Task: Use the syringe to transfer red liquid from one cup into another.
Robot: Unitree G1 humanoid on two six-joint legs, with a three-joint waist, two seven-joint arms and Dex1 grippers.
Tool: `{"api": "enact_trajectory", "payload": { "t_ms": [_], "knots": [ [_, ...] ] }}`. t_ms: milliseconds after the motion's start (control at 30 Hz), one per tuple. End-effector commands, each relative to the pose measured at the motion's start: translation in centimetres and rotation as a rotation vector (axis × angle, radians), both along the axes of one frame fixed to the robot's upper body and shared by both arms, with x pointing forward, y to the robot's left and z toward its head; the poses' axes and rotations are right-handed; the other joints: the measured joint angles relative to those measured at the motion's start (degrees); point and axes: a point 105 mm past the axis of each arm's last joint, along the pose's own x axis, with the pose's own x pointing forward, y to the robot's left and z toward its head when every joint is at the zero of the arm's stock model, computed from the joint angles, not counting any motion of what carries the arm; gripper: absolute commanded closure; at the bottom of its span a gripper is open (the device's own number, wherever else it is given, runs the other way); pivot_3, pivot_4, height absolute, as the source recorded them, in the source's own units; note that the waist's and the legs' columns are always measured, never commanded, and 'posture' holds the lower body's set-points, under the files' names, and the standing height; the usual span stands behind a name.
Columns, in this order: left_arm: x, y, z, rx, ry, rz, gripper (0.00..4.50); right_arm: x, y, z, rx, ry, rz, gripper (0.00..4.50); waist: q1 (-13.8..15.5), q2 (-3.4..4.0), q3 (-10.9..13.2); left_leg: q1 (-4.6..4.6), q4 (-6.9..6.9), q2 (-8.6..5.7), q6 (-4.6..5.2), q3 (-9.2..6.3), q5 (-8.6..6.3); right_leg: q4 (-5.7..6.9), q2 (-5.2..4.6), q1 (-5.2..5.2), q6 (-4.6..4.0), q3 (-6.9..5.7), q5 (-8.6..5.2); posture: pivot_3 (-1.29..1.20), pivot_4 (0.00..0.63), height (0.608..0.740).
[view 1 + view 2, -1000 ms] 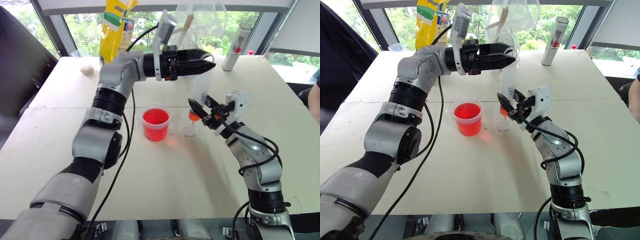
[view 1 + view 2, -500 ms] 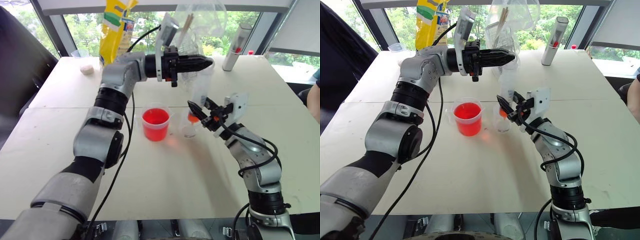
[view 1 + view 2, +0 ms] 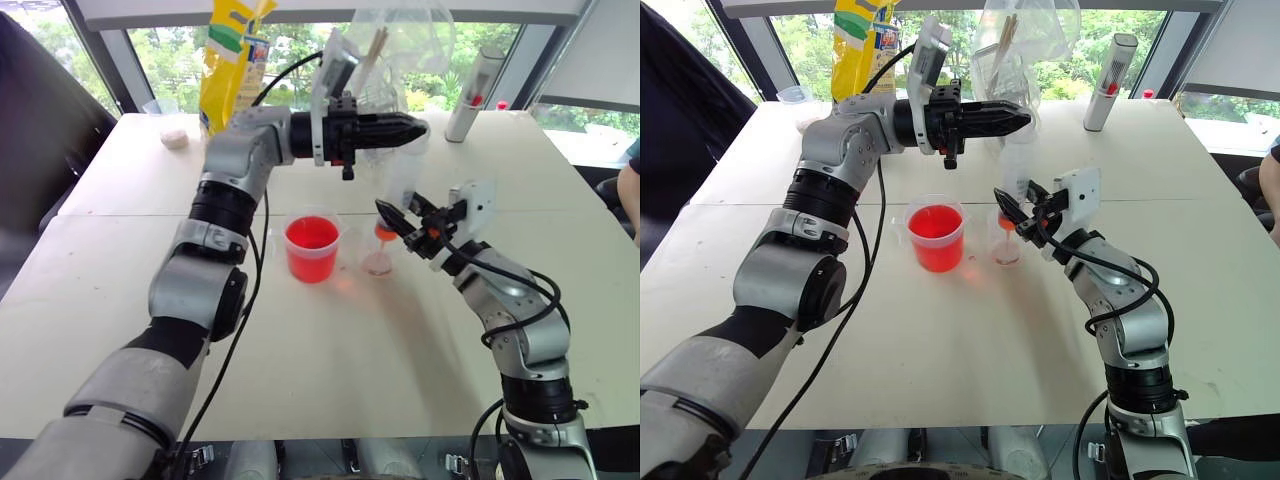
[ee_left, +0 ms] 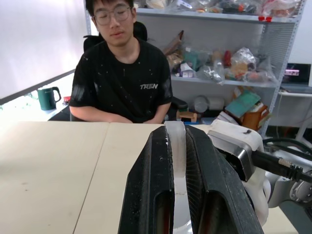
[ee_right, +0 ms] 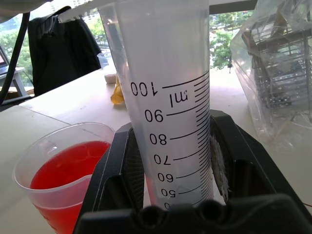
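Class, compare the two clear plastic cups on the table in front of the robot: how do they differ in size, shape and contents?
The handled cup is wider, with a small side handle; the narrow cup is slimmer and has no handle. The handled cup holds plenty of red liquid; the narrow cup shows only a little red at its bottom. The syringe tip points into the narrow cup, not the handled cup. Both stand upright, side by side.

The left end effector [image 4: 178,195] has its two black fingers [image 4: 151,190] drawn close on a narrow pale plunger rod [image 4: 176,161] between them. Beyond lies the pale table [image 4: 53,161]. A person in a black T-shirt [image 4: 122,78] sits at its far edge. Cluttered shelves [image 4: 234,58] stand behind, and a green mug [image 4: 47,98] off to one side.
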Motion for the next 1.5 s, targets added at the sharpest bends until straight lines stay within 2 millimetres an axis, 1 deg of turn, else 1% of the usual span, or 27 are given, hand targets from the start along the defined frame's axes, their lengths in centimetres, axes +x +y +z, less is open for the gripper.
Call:
{"api": "enact_trajectory", "payload": {
  "t_ms": [33, 200, 500, 833, 933, 1267, 1333, 1367, 1433, 1500],
  "knots": [
    [-0.3, -0.7, -2.2, 0.071, 0.018, -0.025, 4.42, -1.1, -0.2, 5.2, 0.035, -0.190, 0.003, 3.04, 0.00, 0.00, 0.00, 0.00, 0.00, 0.00, 0.00, 0.00, 0.00, 0.00, 0.00, 0.00, 0.00, 0.00, 0.00, 0.00, 0.150, 0.739],
    [-0.2, -0.6, -2.9, 0.077, 0.035, -0.016, 4.42, -1.6, 0.1, 5.7, 0.033, -0.198, 0.021, 3.04, -0.02, 0.00, 0.00, 0.00, 0.00, 0.00, 0.00, 0.00, 0.00, 0.00, 0.00, 0.00, 0.00, 0.00, 0.00, 0.00, 0.150, 0.739],
    [0.3, -0.4, -4.5, 0.093, 0.068, 0.013, 4.42, -2.2, -0.1, 6.8, 0.047, -0.210, 0.026, 3.04, -0.03, 0.00, 0.00, 0.00, 0.00, 0.00, 0.00, 0.00, 0.00, 0.00, 0.00, 0.00, 0.00, 0.00, 0.00, 0.00, 0.150, 0.739],
    [0.4, -0.4, -5.3, 0.108, 0.076, 0.024, 4.42, -2.3, -0.3, 7.5, 0.069, -0.215, 0.026, 3.04, -0.01, 0.00, 0.00, 0.00, 0.00, 0.01, 0.00, -0.01, 0.00, 0.00, 0.00, 0.00, 0.00, 0.00, 0.00, 0.00, 0.150, 0.739],
    [0.4, -0.3, -5.0, 0.102, 0.073, 0.025, 4.42, -2.2, -0.3, 7.2, 0.066, -0.204, 0.026, 3.04, -0.01, 0.00, 0.00, 0.00, 0.00, 0.01, 0.00, 0.00, 0.00, 0.00, 0.00, 0.00, 0.00, 0.00, 0.00, 0.00, 0.150, 0.739],
    [0.6, 0.5, -1.3, 0.014, 0.053, 0.040, 4.42, -1.8, 0.0, 5.8, 0.051, -0.167, 0.031, 3.04, -0.01, 0.00, 0.00, 0.00, 0.00, 0.00, 0.01, -0.01, 0.00, 0.00, 0.00, 0.00, 0.00, -0.01, 0.00, 0.00, 0.150, 0.739],
    [0.5, 0.7, -0.8, 0.000, 0.055, 0.033, 3.62, -1.7, 0.1, 5.4, 0.051, -0.159, 0.037, 3.04, -0.05, 0.00, 0.00, 0.00, 0.00, 0.00, 0.01, -0.01, 0.00, 0.00, 0.00, 0.00, 0.00, 0.00, 0.00, 0.00, 0.150, 0.739],
    [0.4, 0.9, -0.6, -0.007, 0.055, 0.024, 3.31, -1.6, 0.2, 5.3, 0.050, -0.156, 0.039, 3.04, -0.07, 0.00, 0.00, 0.01, 0.00, 0.00, 0.01, -0.01, 0.00, 0.00, 0.00, 0.00, 0.00, 0.00, 0.00, 0.00, 0.150, 0.739],
    [0.4, 1.1, -0.1, -0.022, 0.051, 0.031, 2.34, -1.6, 0.3, 5.0, 0.047, -0.152, 0.042, 3.04, -0.05, 0.00, 0.00, 0.00, 0.00, 0.01, 0.01, -0.01, 0.00, 0.01, 0.01, 0.00, 0.00, -0.01, 0.00, 0.00, 0.150, 0.739],
    [0.6, 1.4, 0.6, -0.046, 0.050, 0.050, 1.24, -1.5, 0.4, 4.8, 0.049, -0.148, 0.046, 3.04, 0.01, 0.00, 0.00, 0.00, 0.00, 0.01, 0.01, -0.01, 0.00, 0.00, 0.01, 0.00, 0.00, -0.02, 0.00, 0.00, 0.150, 0.739]
  ]
}}
